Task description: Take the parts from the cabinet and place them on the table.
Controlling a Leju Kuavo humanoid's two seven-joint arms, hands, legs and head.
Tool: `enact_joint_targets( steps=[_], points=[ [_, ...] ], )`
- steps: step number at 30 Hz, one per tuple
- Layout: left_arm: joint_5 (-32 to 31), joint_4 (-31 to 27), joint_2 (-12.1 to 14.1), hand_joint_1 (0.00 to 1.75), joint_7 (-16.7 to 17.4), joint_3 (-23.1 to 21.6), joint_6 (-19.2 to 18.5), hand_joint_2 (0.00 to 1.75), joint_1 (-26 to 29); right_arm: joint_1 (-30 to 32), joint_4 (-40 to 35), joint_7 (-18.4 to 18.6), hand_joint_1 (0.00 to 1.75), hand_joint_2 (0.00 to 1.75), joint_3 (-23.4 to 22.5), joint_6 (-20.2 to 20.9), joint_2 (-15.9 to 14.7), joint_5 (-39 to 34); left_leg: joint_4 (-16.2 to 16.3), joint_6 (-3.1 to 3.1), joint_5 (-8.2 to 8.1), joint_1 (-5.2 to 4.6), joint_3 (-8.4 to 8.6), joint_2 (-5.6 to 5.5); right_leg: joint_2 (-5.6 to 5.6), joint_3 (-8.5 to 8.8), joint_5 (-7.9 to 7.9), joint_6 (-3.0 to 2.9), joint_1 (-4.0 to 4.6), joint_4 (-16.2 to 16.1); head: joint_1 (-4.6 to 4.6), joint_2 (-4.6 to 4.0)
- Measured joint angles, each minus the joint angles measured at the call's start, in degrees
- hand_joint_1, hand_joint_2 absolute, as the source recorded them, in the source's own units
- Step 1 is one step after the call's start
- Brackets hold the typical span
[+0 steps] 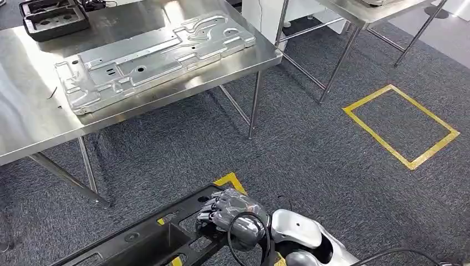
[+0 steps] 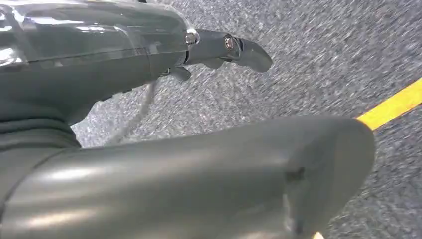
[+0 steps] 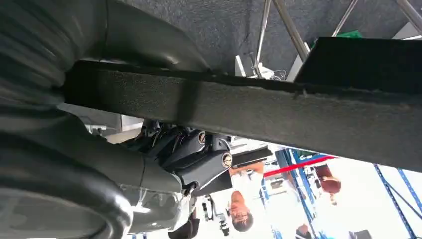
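My right hand (image 1: 226, 212) gripped a long black plastic part (image 1: 149, 238), its fingers (image 1: 219, 206) curled over the top of the part's near edge. The part was a flat, ribbed frame with cut-outs, held low in front of me above the grey carpet (image 1: 288, 149), stretching away to my left. From the right wrist, the part's dark edge (image 3: 259, 107) ran across between my thick grey thumb (image 3: 149, 35) on one side and my darker fingers (image 3: 199, 159) on the other, so the hand was clamped on it.

My left hand (image 2: 164, 149) hung above the carpet near a yellow floor line (image 2: 393, 104). Its fingers (image 2: 234, 50) were stretched out straight, apart from the thumb, and held nothing.

Ahead and to my left stood a stainless steel table (image 1: 33, 116). A large stamped silver metal panel (image 1: 152, 58) lay flat on it, and a black moulded tray (image 1: 52, 16) sat at its far corner. A yellow taped rectangle (image 1: 402, 124) marked the carpet to my right, well apart from the table.
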Motion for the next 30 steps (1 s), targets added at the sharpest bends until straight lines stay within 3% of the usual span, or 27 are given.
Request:
enact_joint_targets(
  steps=[2,3,4,5,6,7,8,10,13,14,17,18,19,20,22,25,27,28,29,30],
  points=[
    [0.0,0.0,0.0,0.0,0.04,0.02,-0.02,0.0,0.0,0.17,0.02,0.02,1.75,1.75,0.0,0.0,0.0,-0.02,0.01,0.24,-0.34,-0.06,0.23,0.02,0.0,-5.43,-2.58,0.12,-0.19,8.74,0.02,0.0],
    [0.0,0.0,0.0,0.0,0.11,0.04,-0.02,0.0,0.05,0.2,0.02,0.04,1.75,1.75,0.0,0.0,0.0,-0.02,0.02,0.24,-0.54,-0.05,0.45,-0.01,0.0,-6.9,-1.96,0.17,-0.22,10.12,0.02,0.0],
    [0.0,0.0,0.0,0.0,0.18,0.09,-0.02,0.0,0.07,0.19,0.02,0.07,1.75,1.75,0.0,0.0,0.0,-0.02,0.02,0.21,-0.79,-0.02,0.78,-0.09,-0.01,-6.82,0.0,0.22,-0.26,8.76,0.0,0.0],
    [0.02,0.02,0.0,0.0,0.28,0.09,-0.02,0.0,0.06,0.17,0.02,0.07,1.75,1.75,0.0,0.0,0.0,-0.02,0.02,0.11,-1.08,0.02,1.22,-0.22,-0.01,-5.63,2.93,0.19,-0.28,5.18,0.02,0.0],
    [0.04,0.02,-0.02,0.0,0.31,0.11,0.0,0.0,0.05,0.16,0.02,0.07,1.75,1.75,0.0,0.0,0.0,-0.02,0.01,-0.14,-1.46,0.1,1.84,-0.4,-0.02,-3.35,6.55,0.11,-0.28,-0.54,0.02,0.0],
    [0.07,0.02,-0.02,0.0,0.39,0.13,0.0,0.0,0.04,0.13,0.02,0.07,1.75,1.75,0.0,0.0,0.0,-0.02,-0.01,-0.45,-1.85,0.1,2.3,-0.48,-0.05,-1.47,9.08,-0.07,-0.26,-5.62,0.04,0.0],
    [0.09,0.02,-0.02,0.0,0.44,0.22,0.02,0.0,0.02,0.11,0.02,0.07,1.75,1.75,0.02,0.0,0.0,-0.02,0.02,-0.81,-2.06,-0.3,2.25,-0.56,-0.06,-0.91,8.17,-0.31,0.2,-6.19,0.0,0.0],
    [0.19,0.02,0.0,0.0,0.46,0.37,0.09,0.0,-0.01,0.09,0.02,0.04,1.75,1.75,0.07,0.0,0.0,-0.02,-0.21,-1.25,-2.1,-0.25,2.19,-0.6,0.01,-0.6,7.83,-0.75,0.35,-6.87,-0.05,0.0],
    [0.63,0.02,0.04,0.0,0.44,0.65,0.09,0.0,-0.05,0.05,0.02,-0.02,1.75,1.75,0.07,0.02,0.07,-0.02,0.02,-2.16,-2.85,-0.01,2.66,-0.33,0.06,0.17,7.79,-1.71,-0.16,-7.65,-0.07,0.0],
    [0.74,0.02,0.04,0.0,0.44,0.72,0.09,0.0,-0.05,-0.05,0.02,-0.02,1.75,1.75,0.07,0.02,0.09,-0.02,2.13,-2.16,-3.98,-0.13,1.82,-0.2,-0.01,0.49,7.55,-2.2,-0.14,-7.77,-0.11,0.0],
    [0.96,0.07,0.04,0.0,0.48,0.85,0.09,0.0,0.18,-0.04,0.04,-0.04,1.75,1.75,0.09,0.04,0.24,-0.02,15.34,-2.29,-9.24,-0.14,-5.08,-0.15,-0.07,1.1,7.01,-2.96,0.06,-7.75,-0.2,0.0],
    [1.03,0.09,0.04,0.0,0.5,0.87,0.15,0.0,0.29,0.01,0.04,-0.04,1.75,1.75,0.09,0.07,0.26,-0.04,17.65,-2.33,-9.14,-0.13,-6.73,-0.15,0.0,1.37,6.81,-3.0,0.09,-7.75,-0.2,0.0],
    [1.12,0.09,0.07,0.0,0.52,0.92,0.24,0.0,0.39,0.02,0.04,-0.04,1.75,1.75,0.09,0.11,0.26,-0.11,16.89,-2.33,-7.72,-0.13,-6.78,-0.14,0.14,1.7,6.6,-2.97,0.08,-7.75,-0.22,0.0],
    [1.14,0.09,0.09,0.0,0.52,0.94,0.33,0.0,0.41,0.01,0.04,-0.04,1.75,1.75,0.09,0.13,0.28,-0.13,13.43,-2.27,-4.95,-0.1,-5.66,-0.1,0.24,2.17,6.29,-2.85,0.07,-7.74,-0.22,0.0],
    [1.53,0.09,0.26,0.0,0.5,1.09,0.5,0.0,0.41,-0.03,0.04,-0.11,1.75,1.75,0.09,0.39,0.44,-0.42,2.58,-2.05,1.38,-0.07,-1.36,0.04,0.28,3.31,5.47,-2.3,0.07,-7.74,-0.2,0.0],
    [2.1,0.13,0.33,0.0,0.52,1.79,0.5,0.0,0.36,-0.38,0.11,-0.35,1.75,1.75,0.11,0.61,0.63,-0.92,0.55,-1.69,0.55,-0.6,-0.76,-0.11,0.22,3.09,5.17,-1.55,0.4,-7.65,-0.2,0.0],
    [2.34,0.15,0.35,0.0,0.63,2.19,0.48,0.0,0.59,-0.49,0.13,-0.46,1.75,1.75,0.11,0.66,0.74,-1.14,0.38,-1.1,0.39,-0.71,-0.7,-0.21,0.2,3.3,5.01,-0.87,0.28,-8.0,-0.15,0.0],
    [2.36,0.17,0.35,0.0,0.83,2.27,0.48,0.0,0.58,-0.54,0.11,-0.5,1.75,1.75,0.11,0.68,0.74,-1.27,-0.17,-0.63,0.53,-0.22,-0.2,-0.15,0.16,3.25,4.55,-0.57,0.2,-7.8,-0.18,0.0],
    [2.49,0.17,0.42,0.0,1.03,2.34,0.5,0.0,0.57,-0.67,0.11,-0.57,1.75,1.75,0.11,0.7,0.74,-1.42,-0.36,-0.34,0.37,-0.21,0.16,-0.13,0.1,2.78,3.83,-0.44,0.18,-6.41,-0.06,0.0],
    [2.54,0.15,0.42,0.0,1.07,2.38,0.5,0.0,0.52,-0.82,0.11,-0.63,1.75,1.75,0.11,0.77,0.74,-1.62,-0.38,-0.07,0.25,-0.18,0.34,-0.1,0.1,1.06,2.26,-0.36,0.11,-3.07,0.0,0.0]
  ],
)
